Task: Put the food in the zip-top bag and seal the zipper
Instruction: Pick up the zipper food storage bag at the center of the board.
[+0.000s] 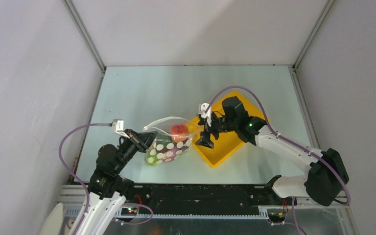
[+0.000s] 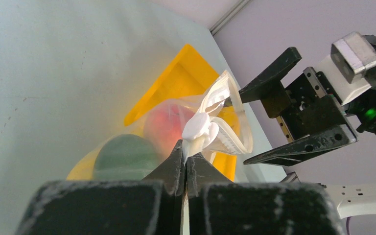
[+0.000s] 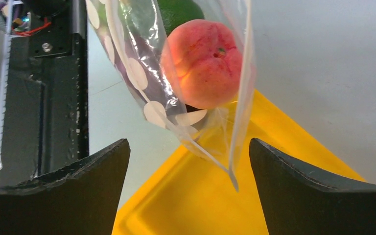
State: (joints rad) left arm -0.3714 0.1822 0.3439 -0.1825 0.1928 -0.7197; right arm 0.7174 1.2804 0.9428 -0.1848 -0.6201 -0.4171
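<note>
From above, the bag (image 1: 170, 149) lies on the table (image 1: 142, 93) just left of the yellow tray (image 1: 225, 152), and its right end reaches the tray's left edge. A peach (image 1: 178, 129) and a green fruit (image 1: 152, 157) are inside it. The left gripper (image 1: 139, 139) is at the bag end far from the tray. The right gripper (image 1: 204, 138) hangs above the tray's left part, beside the bag's mouth. The zipper (image 1: 169, 119) stands up in an open loop, not yet sealed.

In the left wrist view, my left jaws are pressed together on the white strip, so that side is clamped. The tray is behind the bag.

In the right wrist view, the right jaws are wide apart. A corner of the bag hangs between them above the tray, and neither finger touches it.

I judge the film to be thin, soft and slippery, and with the fruit inside it will sag. The strip looks like the stiffer part, so the right gripper should take hold there, opposite to the left one, and not on the dotted film.
</note>
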